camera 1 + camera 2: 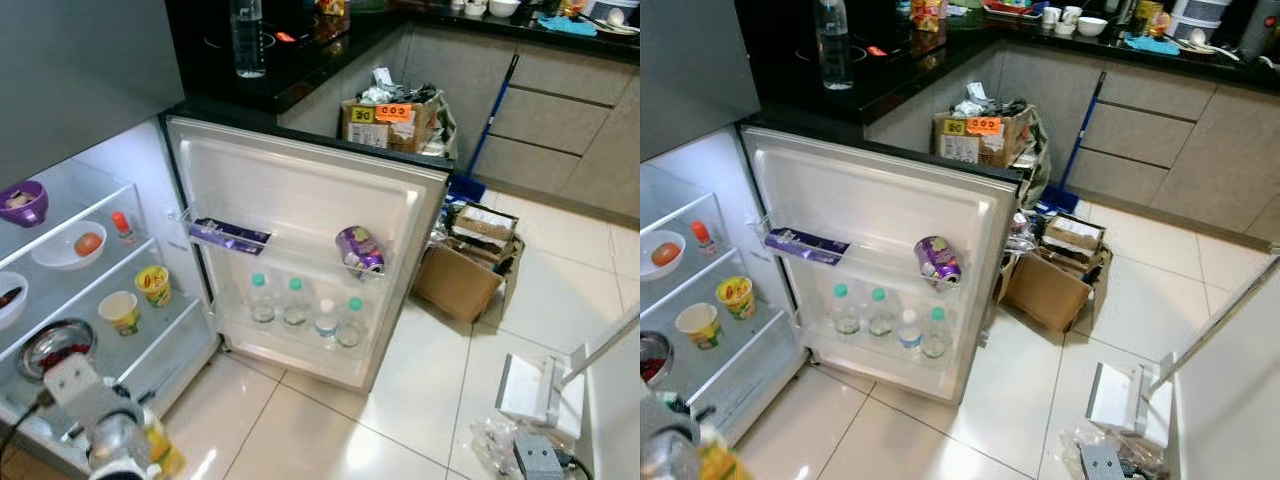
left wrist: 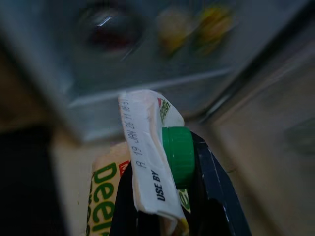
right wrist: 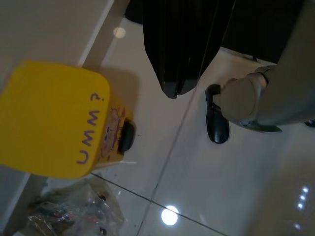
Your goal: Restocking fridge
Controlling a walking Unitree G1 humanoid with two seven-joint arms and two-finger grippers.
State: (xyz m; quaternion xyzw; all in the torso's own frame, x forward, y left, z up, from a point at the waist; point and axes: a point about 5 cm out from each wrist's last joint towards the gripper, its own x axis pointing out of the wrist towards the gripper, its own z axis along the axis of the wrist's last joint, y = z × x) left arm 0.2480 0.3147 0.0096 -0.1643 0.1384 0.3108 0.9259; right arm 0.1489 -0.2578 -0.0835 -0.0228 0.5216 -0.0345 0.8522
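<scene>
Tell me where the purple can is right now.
The purple can lies tilted on the upper shelf of the open fridge door, at its right end in the left eye view, above the row of green-capped bottles and across from the purple packet.

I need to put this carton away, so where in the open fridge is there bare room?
The door's upper rack is bare between the purple packet and the purple can. The shelf right of the two cups is bare. The door's bottom rack with four bottles is crowded.
</scene>
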